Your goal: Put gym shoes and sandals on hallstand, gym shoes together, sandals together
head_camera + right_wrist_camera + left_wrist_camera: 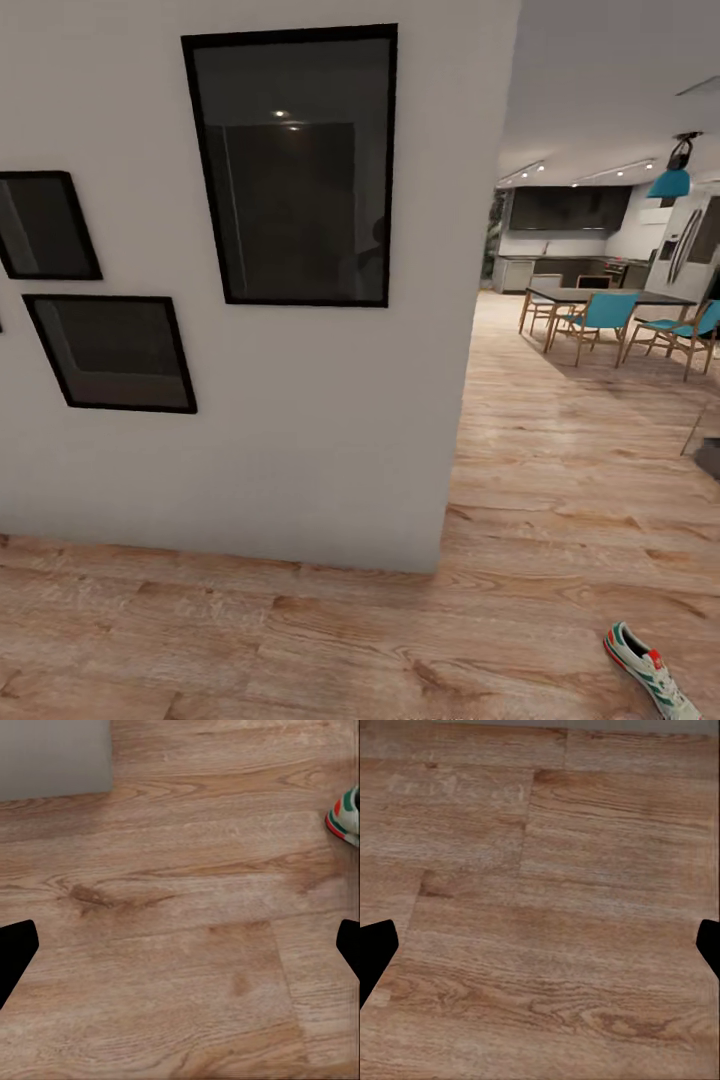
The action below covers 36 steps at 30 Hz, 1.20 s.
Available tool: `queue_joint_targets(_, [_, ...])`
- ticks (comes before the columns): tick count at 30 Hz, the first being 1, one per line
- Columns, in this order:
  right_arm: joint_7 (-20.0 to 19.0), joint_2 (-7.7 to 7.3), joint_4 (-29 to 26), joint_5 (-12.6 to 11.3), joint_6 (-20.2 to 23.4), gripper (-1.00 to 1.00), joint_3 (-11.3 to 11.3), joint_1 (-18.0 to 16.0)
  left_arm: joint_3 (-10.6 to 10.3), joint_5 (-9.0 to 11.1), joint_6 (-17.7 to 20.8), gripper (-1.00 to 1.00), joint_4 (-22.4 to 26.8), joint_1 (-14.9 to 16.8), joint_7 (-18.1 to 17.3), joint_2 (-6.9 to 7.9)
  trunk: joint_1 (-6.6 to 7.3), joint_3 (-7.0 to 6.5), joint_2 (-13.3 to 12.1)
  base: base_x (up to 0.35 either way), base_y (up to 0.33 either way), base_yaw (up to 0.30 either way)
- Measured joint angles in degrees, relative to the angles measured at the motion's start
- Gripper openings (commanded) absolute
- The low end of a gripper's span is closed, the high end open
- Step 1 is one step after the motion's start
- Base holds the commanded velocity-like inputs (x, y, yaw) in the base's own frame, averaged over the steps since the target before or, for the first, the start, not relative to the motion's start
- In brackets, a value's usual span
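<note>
One gym shoe lies on the corridor floor, its toe cut off by the head view's lower right corner. In the right wrist view the shoe is cropped at the frame edge, leaving just one end visible. Each wrist view catches only the dark fingertips at the frame's sides. Two picture frames are clipped by the left border. Far kitchen details are too small to tell.

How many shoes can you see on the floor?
1. A single white gym shoe with green stripes lies on the wooden corridor floor at the head view's lower right corner, and shows at the right wrist view's edge. More may lie out of view.
</note>
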State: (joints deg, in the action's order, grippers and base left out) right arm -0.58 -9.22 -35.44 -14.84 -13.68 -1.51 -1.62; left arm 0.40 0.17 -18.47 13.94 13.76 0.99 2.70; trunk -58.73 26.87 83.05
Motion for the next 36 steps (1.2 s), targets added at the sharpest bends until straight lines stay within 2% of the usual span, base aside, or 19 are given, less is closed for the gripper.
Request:
queue_joint_targets(25, [0.3, 0.09, 0.1, -0.2, 0.1, 1.00, -0.1, 0.0, 0.1, 0.0, 0.0, 1.00, 0.0, 0.0, 0.1, 0.06, 0.00, 0.00, 0.0, 0.003, 0.000, -0.300])
queue_joint_targets(36, [0.3, 0.09, 0.1, -0.2, 0.1, 1.00, -0.2, 0.0, 0.1, 0.0, -0.1, 1.00, 0.0, 0.0, 0.0, 0.37, 0.02, 0.00, 0.0, 0.171, -0.104, -0.300])
